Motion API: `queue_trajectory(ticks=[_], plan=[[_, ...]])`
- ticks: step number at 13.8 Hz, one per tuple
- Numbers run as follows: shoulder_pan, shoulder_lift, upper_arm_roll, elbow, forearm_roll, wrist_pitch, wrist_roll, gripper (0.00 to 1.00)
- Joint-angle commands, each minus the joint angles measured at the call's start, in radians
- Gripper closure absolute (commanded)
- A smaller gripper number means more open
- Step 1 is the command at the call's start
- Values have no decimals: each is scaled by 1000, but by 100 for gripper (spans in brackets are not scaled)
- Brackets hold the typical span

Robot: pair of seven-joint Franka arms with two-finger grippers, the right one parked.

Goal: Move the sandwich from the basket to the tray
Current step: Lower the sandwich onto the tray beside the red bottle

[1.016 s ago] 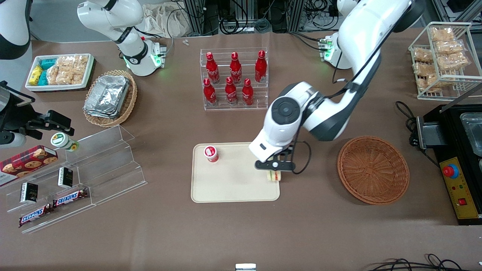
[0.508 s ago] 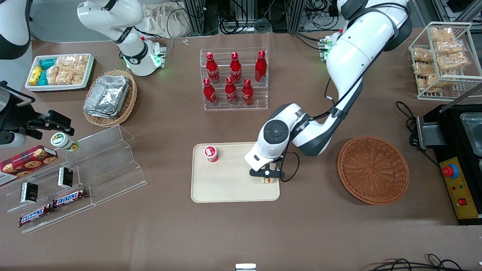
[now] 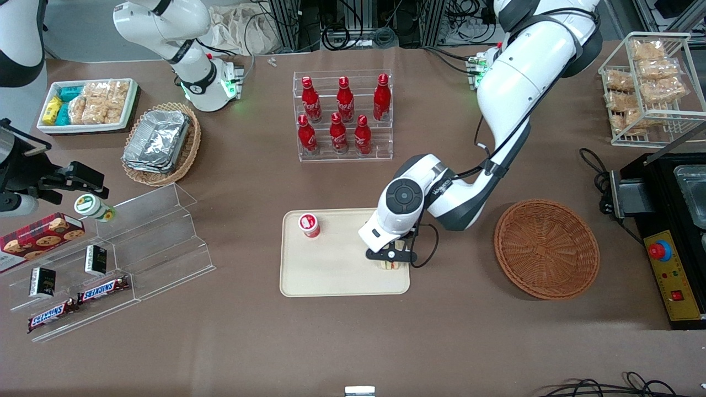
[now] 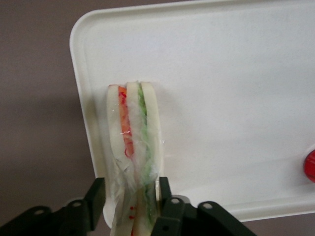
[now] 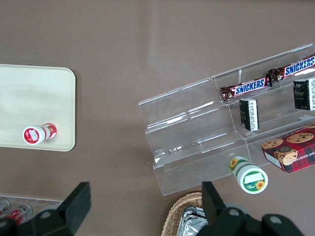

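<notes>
We have the gripper (image 3: 391, 259) low over the tray (image 3: 331, 275), jaws clamped on the sandwich (image 4: 134, 142); next we judge they must part to release it.

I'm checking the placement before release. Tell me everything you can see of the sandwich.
The sandwich is a wedge of white bread slices with an orange layer and a green layer between them, apparently wrapped in clear film. It stands on edge on the tray, near the corner closest to the basket. The gripper is shut on it, one finger on each bread face.
</notes>
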Motion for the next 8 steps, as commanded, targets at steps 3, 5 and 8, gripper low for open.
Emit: queue_trajectory(ticks=[3,5,8], plan=[[51,-156,-32,20,-33,-270,87,1],[96,-255,-32,20,-99,-371,193,1],[185,-393,-32,20,-106,-509,278,1]])
